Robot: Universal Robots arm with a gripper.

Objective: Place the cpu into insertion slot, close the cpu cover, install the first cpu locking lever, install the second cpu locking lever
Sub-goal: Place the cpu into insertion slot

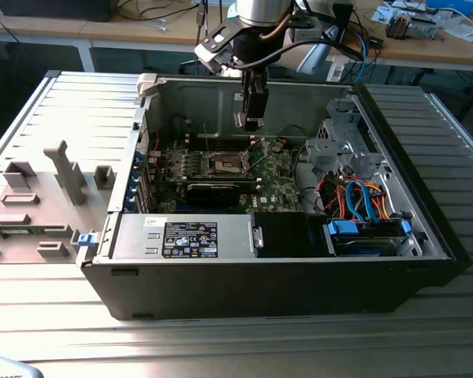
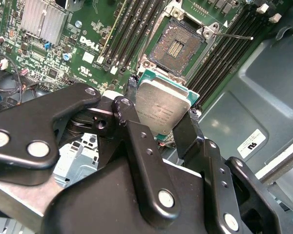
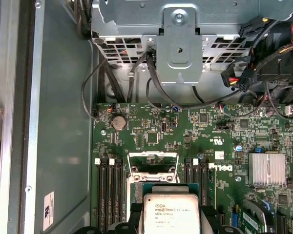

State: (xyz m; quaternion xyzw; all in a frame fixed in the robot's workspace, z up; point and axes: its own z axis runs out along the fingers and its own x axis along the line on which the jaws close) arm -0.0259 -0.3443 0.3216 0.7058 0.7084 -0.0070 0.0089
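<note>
While the arm reaches down into the open computer case (image 1: 260, 276) on the ribbed worktop (image 1: 221, 346), the end effector (image 1: 252, 120) hangs above the green motherboard (image 1: 276, 169). Its black fingers (image 2: 131, 90) are clamped on opposite edges of the cpu (image 2: 162, 109), whose silvery top with its small print faces the cameras in both wrist views. The cpu is held tilted and clear of the board, not touching anything but the fingers. Just beyond it in the second wrist view lies the insertion slot (image 2: 178, 46), uncovered, with its dark centre bare inside a shiny rim. Rows of long black memory slots (image 2: 129, 29) run along either side of it. In the first wrist view the cpu cover (image 3: 153, 168) seems to stand swung up off the socket, though from that angle it is hard to be sure. A thin metal rod (image 2: 234, 36) juts out beside the socket, and a finned heat sink (image 3: 267, 168) sits well apart on the board
</note>
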